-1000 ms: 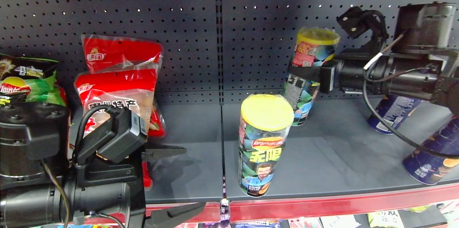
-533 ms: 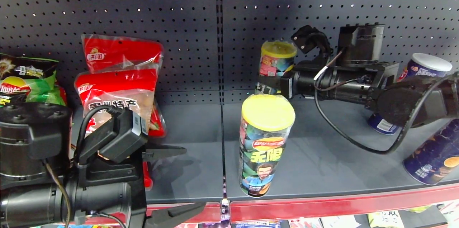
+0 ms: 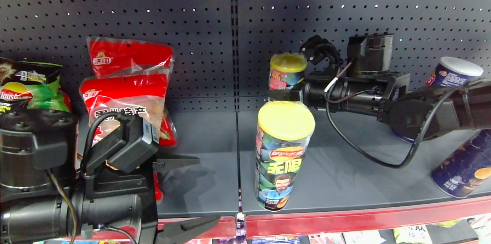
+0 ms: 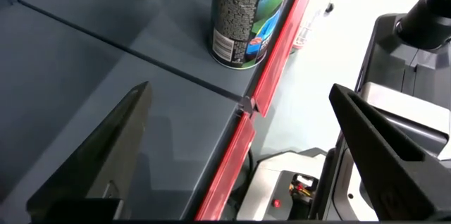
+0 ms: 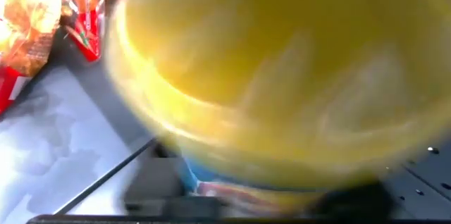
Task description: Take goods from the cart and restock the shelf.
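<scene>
Over the last second the right arm has swung its load leftward, lower and deeper into the shelf (image 3: pixel 345 175). The right tool (image 3: pixel 282 93) is opening around the middle of a yellow-lidded chip can (image 3: pixel 287 68), which was high over the right part of the bay and now stands upright directly behind the matching front can (image 3: pixel 283 152), close to the pegboard back panel (image 3: pixel 153 14). Its base is hidden behind the front can, so I cannot tell whether it already rests on the shelf. In the right wrist view its yellow lid (image 5: pixel 282 76) sits right up against the camera. The left tool (image 3: pixel 208 188) has not moved: its fingers are spread wide apart and empty at the red front edge of the shelf, near the red snack bags (image 3: pixel 126 94). The blue cans (image 3: pixel 464 167) on the right are as they were. The placement looks nearly done; what likely remains is letting go fully and backing out without nudging the front can.
</scene>
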{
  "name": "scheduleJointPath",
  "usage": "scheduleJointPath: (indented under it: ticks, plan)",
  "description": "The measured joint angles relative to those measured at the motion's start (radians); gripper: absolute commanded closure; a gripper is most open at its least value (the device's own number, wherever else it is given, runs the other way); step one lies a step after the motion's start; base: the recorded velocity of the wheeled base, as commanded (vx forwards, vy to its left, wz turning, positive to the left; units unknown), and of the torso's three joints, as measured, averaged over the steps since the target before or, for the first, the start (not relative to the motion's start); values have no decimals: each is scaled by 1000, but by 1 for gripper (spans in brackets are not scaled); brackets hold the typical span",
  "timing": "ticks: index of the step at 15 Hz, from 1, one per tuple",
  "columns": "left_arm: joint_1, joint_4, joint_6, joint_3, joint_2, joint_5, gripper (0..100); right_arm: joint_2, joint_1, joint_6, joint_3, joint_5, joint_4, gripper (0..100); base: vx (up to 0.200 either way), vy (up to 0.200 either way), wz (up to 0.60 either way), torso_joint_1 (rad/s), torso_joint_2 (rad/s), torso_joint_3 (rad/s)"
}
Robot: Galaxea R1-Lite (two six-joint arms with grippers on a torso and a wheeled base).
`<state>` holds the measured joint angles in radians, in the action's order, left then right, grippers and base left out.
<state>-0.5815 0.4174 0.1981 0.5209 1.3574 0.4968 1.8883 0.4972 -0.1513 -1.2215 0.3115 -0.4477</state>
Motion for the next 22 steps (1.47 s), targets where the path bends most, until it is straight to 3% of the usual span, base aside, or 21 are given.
scheduleJointPath:
  ticks: [6,12,15,22]
  plan:
    - [1,1,0,1,3,0,0,-41,19,3,54,-37,8,0,0,0,0,0,0,0]
    - [6,1,0,8,22,-3,0,-207,26,7,277,-107,11,0,0,0,0,0,0,0]
    - [17,1,-1,15,35,-39,0,-310,26,15,385,-158,11,0,0,0,0,0,0,0]
    - [43,-2,2,68,100,-67,0,-700,28,17,713,-191,11,0,0,0,0,0,0,0]
